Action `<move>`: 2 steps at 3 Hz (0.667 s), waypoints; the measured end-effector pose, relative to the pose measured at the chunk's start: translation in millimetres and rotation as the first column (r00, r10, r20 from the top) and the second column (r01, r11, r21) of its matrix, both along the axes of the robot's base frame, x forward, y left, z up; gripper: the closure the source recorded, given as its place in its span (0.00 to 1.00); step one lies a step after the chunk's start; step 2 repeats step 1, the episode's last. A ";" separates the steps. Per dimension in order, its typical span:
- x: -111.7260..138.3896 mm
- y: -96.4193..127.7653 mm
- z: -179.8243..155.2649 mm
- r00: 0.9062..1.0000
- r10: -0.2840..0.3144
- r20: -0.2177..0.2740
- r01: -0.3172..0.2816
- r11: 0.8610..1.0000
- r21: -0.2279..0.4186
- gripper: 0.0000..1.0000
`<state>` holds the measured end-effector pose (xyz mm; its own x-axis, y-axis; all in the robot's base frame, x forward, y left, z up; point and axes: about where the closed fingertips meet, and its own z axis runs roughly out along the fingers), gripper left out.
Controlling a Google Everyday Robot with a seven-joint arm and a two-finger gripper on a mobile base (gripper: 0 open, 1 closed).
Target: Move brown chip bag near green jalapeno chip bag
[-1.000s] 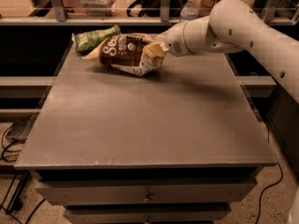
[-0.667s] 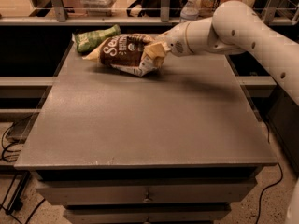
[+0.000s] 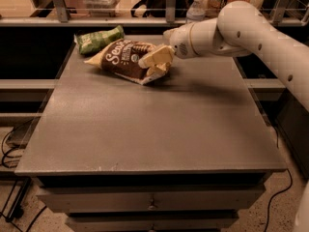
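The brown chip bag [image 3: 126,58] lies on the grey table [image 3: 154,124] at the far left, its white lettering facing up. The green jalapeno chip bag [image 3: 99,38] lies just behind and left of it, almost touching its top corner. My gripper [image 3: 157,63] reaches in from the right and sits at the brown bag's right end. Its pale fingers [image 3: 158,55] are open at the bag's tan edge, low over the table.
A shelf or rail [image 3: 145,21] runs behind the table, with a water bottle [image 3: 195,8] and boxes on it. My white arm [image 3: 251,30] crosses the table's far right corner. Drawers [image 3: 152,202] are below the front edge and cables [image 3: 9,149] lie on the floor at left.
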<state>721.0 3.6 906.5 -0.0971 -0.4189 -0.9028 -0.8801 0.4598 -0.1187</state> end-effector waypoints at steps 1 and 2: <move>0.0 0.1 0.0 1.000 0.000 0.000 0.000 1.000 0.000 0.00; 0.0 0.1 0.0 1.000 0.000 0.000 0.000 1.000 0.000 0.00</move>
